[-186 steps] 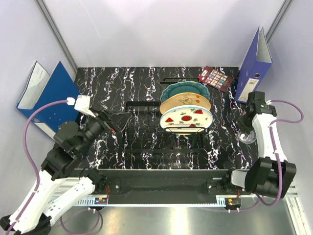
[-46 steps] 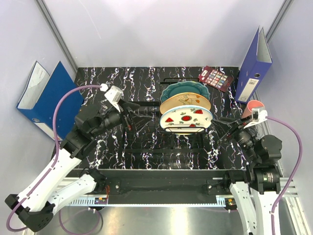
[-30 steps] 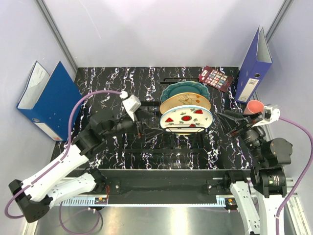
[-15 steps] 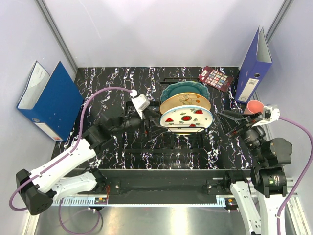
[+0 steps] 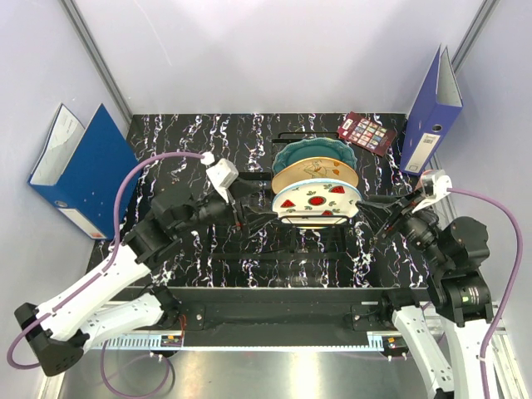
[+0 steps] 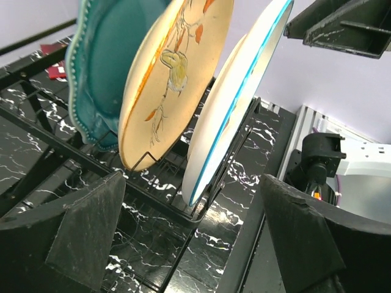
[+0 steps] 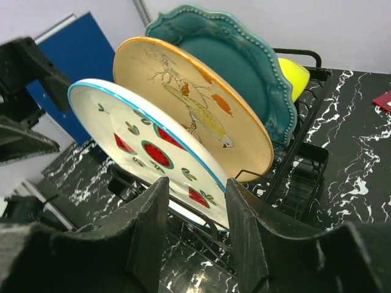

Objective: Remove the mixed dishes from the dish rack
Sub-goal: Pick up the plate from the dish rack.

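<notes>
The left gripper [image 6: 192, 180] has its two black fingers [image 6: 91, 226] spread wide apart with nothing held between them. In its wrist view they frame the back of the white plate with red fruit marks [image 6: 226, 110], which stands just ahead of the tips without touching them. From above, this gripper [image 5: 262, 208] points rightward at the left side of the plate stack.

The right gripper [image 7: 195, 183] also has its fingers [image 7: 146, 232] parted, more narrowly, and clamps nothing. The lower rim of the white plate [image 7: 146, 146] sits just beyond the gap; whether a finger touches it cannot be told. From above, this gripper [image 5: 376, 216] points leftward, near the plate's right edge.

Three plates stand on edge in the slots of the dish rack [image 7: 299, 165], leaning back the same way. The white plate [image 5: 316, 199] is nearest the arms. The cream floral plate [image 7: 189, 116] stands behind it, and the teal scalloped plate [image 7: 244, 67] is farthest back. A small yellow-green bowl [image 7: 290, 76] peeks out behind the teal plate.

The rack rests on a black marbled table [image 5: 183, 141]. A blue binder [image 5: 83, 166] lies beyond the table's left edge. Another binder [image 5: 432, 108] stands at the far right corner, and a dark red card [image 5: 366, 131] lies near it.
</notes>
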Controlling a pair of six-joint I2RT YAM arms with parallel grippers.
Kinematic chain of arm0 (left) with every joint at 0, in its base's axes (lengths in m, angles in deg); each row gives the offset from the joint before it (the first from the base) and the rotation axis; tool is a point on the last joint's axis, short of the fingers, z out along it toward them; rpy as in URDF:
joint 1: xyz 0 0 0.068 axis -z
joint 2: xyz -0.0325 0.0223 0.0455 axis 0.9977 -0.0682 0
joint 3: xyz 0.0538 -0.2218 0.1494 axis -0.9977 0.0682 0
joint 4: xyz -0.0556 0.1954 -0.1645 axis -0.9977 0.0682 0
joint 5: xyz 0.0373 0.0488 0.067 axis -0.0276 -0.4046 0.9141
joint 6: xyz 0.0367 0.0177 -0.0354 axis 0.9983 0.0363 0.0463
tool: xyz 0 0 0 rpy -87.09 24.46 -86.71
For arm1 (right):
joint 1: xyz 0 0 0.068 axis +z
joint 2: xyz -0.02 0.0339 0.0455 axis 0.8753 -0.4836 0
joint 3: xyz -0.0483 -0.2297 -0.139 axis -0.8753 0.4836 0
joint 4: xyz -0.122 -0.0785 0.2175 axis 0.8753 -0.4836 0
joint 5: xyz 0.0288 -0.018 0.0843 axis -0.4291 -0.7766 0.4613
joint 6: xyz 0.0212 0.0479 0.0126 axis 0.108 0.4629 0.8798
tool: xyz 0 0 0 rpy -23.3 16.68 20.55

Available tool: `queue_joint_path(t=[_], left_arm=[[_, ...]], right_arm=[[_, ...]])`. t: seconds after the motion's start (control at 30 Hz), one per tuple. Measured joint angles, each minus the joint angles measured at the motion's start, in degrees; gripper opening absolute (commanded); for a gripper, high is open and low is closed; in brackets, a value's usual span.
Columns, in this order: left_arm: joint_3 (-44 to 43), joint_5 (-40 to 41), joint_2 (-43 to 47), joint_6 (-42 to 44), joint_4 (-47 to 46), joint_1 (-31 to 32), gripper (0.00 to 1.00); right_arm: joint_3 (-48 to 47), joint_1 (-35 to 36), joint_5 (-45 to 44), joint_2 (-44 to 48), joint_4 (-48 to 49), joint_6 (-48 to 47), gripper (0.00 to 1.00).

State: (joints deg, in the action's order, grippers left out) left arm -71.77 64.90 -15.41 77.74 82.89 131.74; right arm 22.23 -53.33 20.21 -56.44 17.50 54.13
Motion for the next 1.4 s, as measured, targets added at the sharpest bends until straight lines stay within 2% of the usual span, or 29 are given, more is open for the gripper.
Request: queue_joint_path(t=[0.27, 0.6, 0.9, 1.03, 1.07, 1.13, 1.17, 1.27, 1.4], left_arm=[[0.0, 1.22, 1.86, 0.22, 0.98, 0.0, 0.96], [0.0, 1.25, 2.16, 0.2, 1.53, 0.0, 0.97], [0.0, 0.94, 2.19, 0.13, 1.38, 0.0, 0.97], [0.07, 0.83, 2.32, 0.11, 1.38, 0.0, 0.96], [0.13, 0.83, 2.49, 0.09, 1.38, 0.0, 0.97], [0.2, 0.83, 2.84, -0.04, 1.36, 0.0, 0.96], [0.22, 0.83, 2.95, -0.09, 1.36, 0.0, 0.96], [0.26, 0.81, 3.02, -0.31, 1.29, 0.0, 0.96], [0.55, 0.81, 2.99, -0.48, 1.29, 0.0, 0.96]], right_arm=[[-2.25, 3.58, -0.28, -2.86, -2.99, -7.19, 0.55], [-2.38, 6.19, -4.96, -8.7, -3.26, -12.92, 0.57], [-3.06, 6.8, -5.18, -13.05, -3.02, -14.78, 0.54], [-3.06, 6.97, -3.41, -13.94, -2.36, -14.73, 0.35], [-3.04, 7.1, -2.84, -14.01, -2.12, -14.71, 0.25], [-2.97, 7.21, -2.45, -14.03, -1.62, -15.3, 0.13], [-2.89, 7.23, -1.99, -14.03, -1.49, -16.28, 0.02], [-2.03, 7.52, -0.52, -13.92, -0.44, -21.35, 0.0], [-1.95, 7.52, -1.2, -13.64, 0.26, -18.71, 0.0]])
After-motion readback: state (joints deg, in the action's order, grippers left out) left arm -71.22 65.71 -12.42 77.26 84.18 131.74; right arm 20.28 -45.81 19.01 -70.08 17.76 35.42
